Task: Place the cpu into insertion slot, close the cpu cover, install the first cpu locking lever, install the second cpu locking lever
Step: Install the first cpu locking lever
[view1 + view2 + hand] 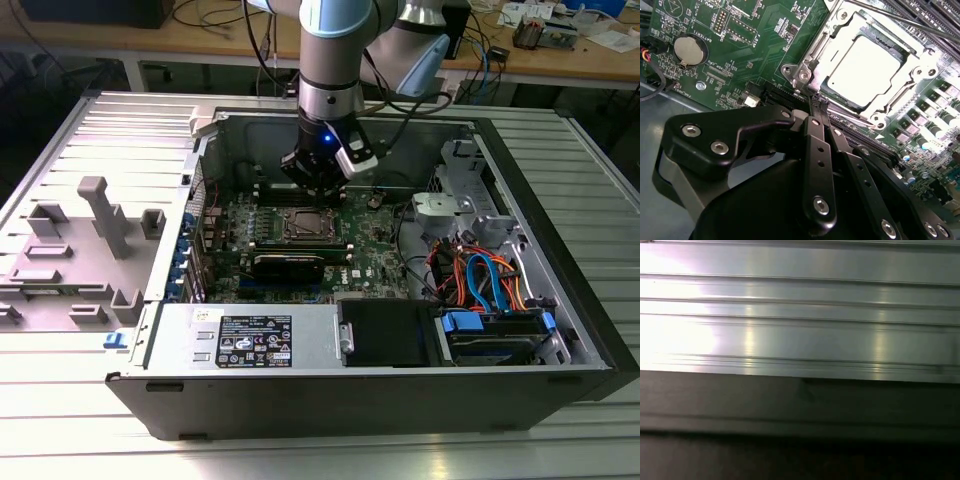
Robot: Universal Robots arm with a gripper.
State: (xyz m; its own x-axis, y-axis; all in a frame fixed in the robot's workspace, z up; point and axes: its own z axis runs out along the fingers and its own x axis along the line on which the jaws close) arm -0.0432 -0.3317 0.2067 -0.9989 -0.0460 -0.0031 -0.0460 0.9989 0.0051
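Right now my end effector (318, 195) is hanging low inside the open computer case (545, 215), which is standing on the ribbed metal desk (60, 420). In the exterior view it is hovering just above the insertion slot (305, 226), on the green board (375, 245), and the black drive box (385, 330) is lying well apart from it, nearer to the camera.

In the second wrist view my 2 black fingers (817, 145) are pressing together, so the end effector (815, 100) is clenched. I cannot tell if something thin is sitting between them. The tips are reaching the corner of the insertion slot (802, 75), touching it or just beside it.

The cpu (865, 65) is lying flat inside the slot, with its dull silver top facing up. The cpu cover (922, 62) is lying down around it, and the cpu is showing through the big square cut-out. A thin metal rod (900, 17) is running along the side of the cover far from my fingers. A round coin battery (690, 50) is sitting on the board, apart from the slot.

In the first wrist view a ribbed silver surface (800, 315) is shining above a dark band (800, 405).
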